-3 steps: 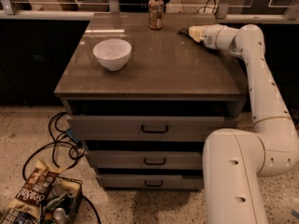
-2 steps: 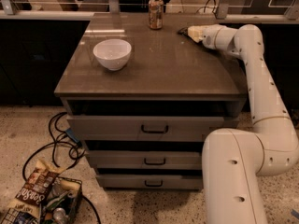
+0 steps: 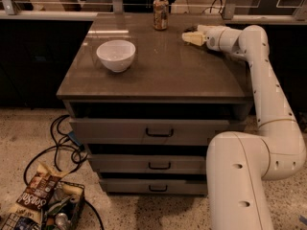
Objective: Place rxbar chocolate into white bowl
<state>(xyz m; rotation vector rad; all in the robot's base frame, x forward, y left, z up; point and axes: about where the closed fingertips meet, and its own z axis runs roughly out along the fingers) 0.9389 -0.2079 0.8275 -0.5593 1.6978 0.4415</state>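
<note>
The white bowl (image 3: 116, 54) stands empty on the left part of the brown cabinet top (image 3: 163, 71). My gripper (image 3: 191, 37) is low over the far right part of the top, pointing left, well to the right of the bowl. A small dark flat shape (image 3: 193, 28), probably the rxbar chocolate, shows just behind the gripper; I cannot tell whether it is held or lying on the top.
A tan drink can (image 3: 160, 13) stands upright at the back middle of the top, left of the gripper. The cabinet has drawers (image 3: 159, 132) below. Cables (image 3: 62, 143) and a basket of snack bags (image 3: 43, 205) lie on the floor at lower left.
The gripper has shifted slightly to the left over the cabinet top. The bowl and the can have not moved.
</note>
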